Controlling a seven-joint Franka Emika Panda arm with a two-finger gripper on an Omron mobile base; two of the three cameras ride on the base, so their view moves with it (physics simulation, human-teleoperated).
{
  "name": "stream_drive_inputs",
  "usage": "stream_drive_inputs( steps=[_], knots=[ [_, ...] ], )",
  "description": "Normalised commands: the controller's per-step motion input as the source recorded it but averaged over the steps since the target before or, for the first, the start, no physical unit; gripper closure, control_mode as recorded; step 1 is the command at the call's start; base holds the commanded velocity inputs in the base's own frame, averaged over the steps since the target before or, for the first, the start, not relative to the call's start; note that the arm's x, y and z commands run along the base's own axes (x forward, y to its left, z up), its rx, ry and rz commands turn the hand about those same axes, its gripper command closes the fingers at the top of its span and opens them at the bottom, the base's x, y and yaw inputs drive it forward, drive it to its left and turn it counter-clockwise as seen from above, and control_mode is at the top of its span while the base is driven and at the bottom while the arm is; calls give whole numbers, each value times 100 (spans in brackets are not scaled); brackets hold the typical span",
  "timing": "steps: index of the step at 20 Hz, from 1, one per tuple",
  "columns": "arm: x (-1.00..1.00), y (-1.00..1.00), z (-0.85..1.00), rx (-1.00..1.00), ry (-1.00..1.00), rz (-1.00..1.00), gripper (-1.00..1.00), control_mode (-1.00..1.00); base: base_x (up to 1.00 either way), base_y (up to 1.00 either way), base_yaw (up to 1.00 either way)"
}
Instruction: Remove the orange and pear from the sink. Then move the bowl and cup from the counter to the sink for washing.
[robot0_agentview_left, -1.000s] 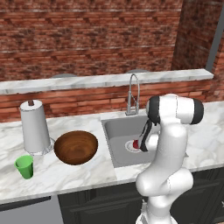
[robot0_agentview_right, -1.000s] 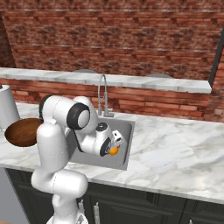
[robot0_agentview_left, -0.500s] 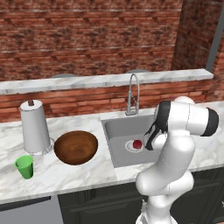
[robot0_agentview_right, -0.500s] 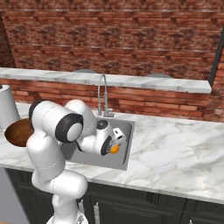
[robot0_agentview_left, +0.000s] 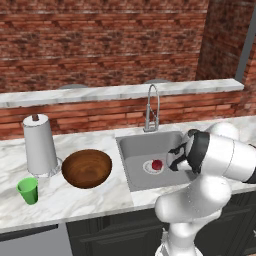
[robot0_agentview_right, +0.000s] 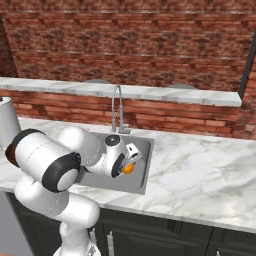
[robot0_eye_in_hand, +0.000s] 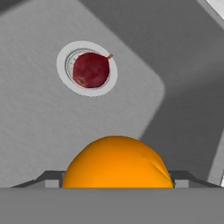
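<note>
Orange sits low in the sink, right between the pincer fingers, which are closed on its sides. Looks light, firm, smooth and round, so likely to roll or squirt out; hold across its widest middle. Pear rests on the drain, well apart.

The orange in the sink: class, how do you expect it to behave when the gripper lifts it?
The orange looks like a smooth ball, so it may slip or roll out of a loose pinch. It seems small and probably light. The sink floor is flat metal, so if nudged it would likely roll, perhaps towards the pear on the drain.
</note>
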Motion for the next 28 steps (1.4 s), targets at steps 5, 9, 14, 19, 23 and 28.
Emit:
stream_drive_inputs(
  steps=[5, 9, 14, 19, 23, 28],
  knots=[
    [-23, 4, 41, 6, 0, 0, 100, -100, 0, 0, 0],
    [-20, 0, 43, 3, 0, 0, 100, -100, 0, 0, 0],
    [-16, 0, 47, 0, 0, 0, 100, -100, 0, 0, 0],
    [-15, 0, 45, 0, 0, 0, 100, -100, 0, 0, 0],
    [-16, -4, 40, 0, 0, 0, 100, -100, 0, 0, 0],
    [-14, -16, 32, 0, -5, 0, 100, -100, 0, 0, 0]
  ],
)
